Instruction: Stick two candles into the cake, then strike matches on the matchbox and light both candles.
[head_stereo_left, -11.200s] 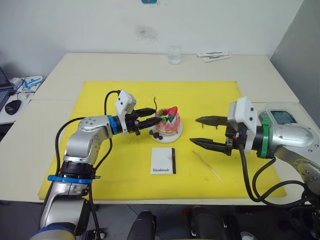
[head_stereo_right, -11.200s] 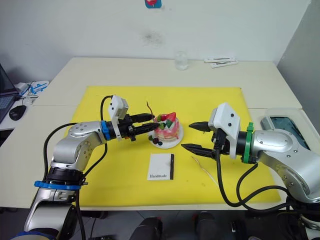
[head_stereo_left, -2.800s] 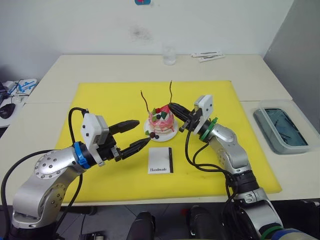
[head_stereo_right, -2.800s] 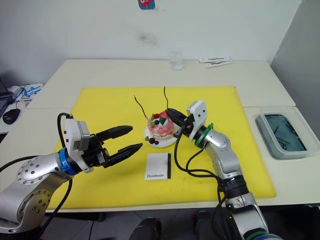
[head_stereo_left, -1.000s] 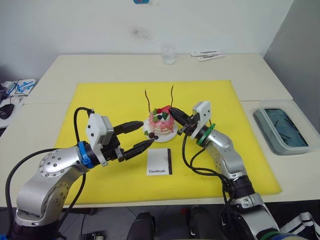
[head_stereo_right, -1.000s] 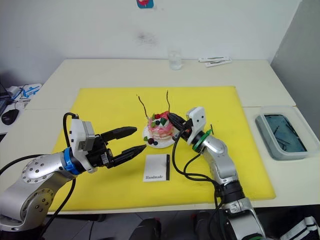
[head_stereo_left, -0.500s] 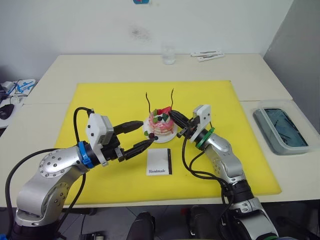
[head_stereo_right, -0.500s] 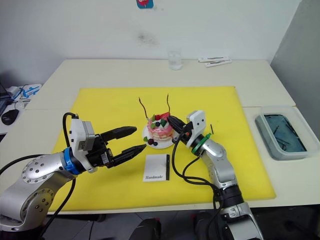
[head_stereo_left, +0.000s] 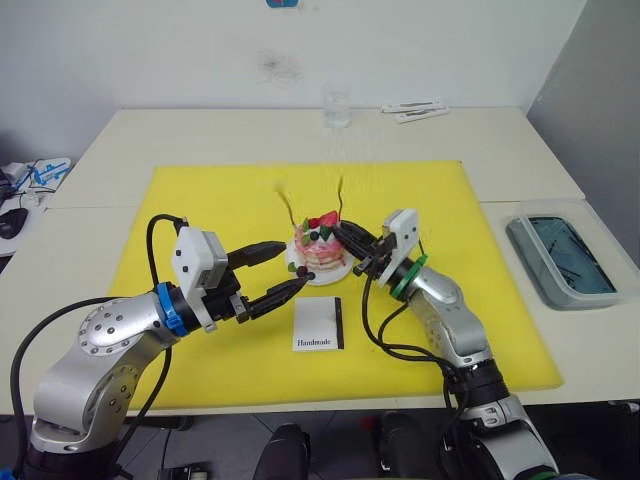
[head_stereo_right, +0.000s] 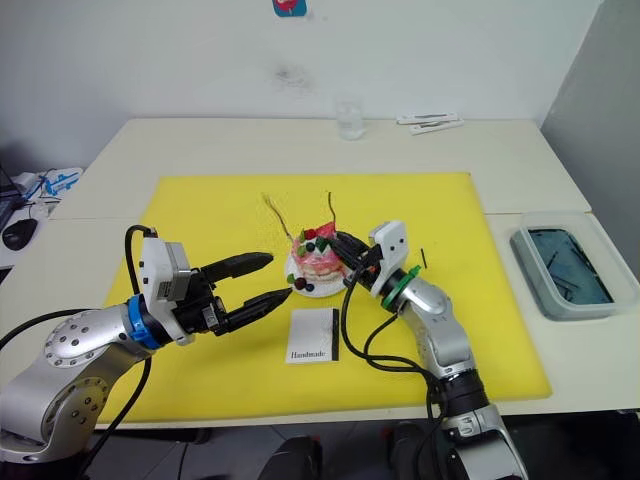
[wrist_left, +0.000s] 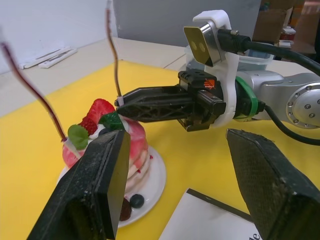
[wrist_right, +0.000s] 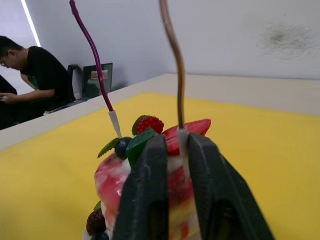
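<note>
Yellow mat (head_stereo_left: 200, 210), right hand (head_stereo_left: 345, 236) pinching candle (wrist_right: 176, 65) atop cake (head_stereo_left: 320, 250); left hand (head_stereo_left: 290, 268) gaping beside it.

Two candles (wrist_right: 176, 65) (both upright); one cake (head_stereo_left: 320, 250)

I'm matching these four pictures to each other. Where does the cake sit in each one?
Left eye view: cake between left end effector and right end effector.
Right eye view: cake just beyond the matchbox.
Left wrist view: cake beside the right end effector's tips.
Right wrist view: cake behind the shut fingers.
Shared landmark: the candle the right end effector pinches.
</note>
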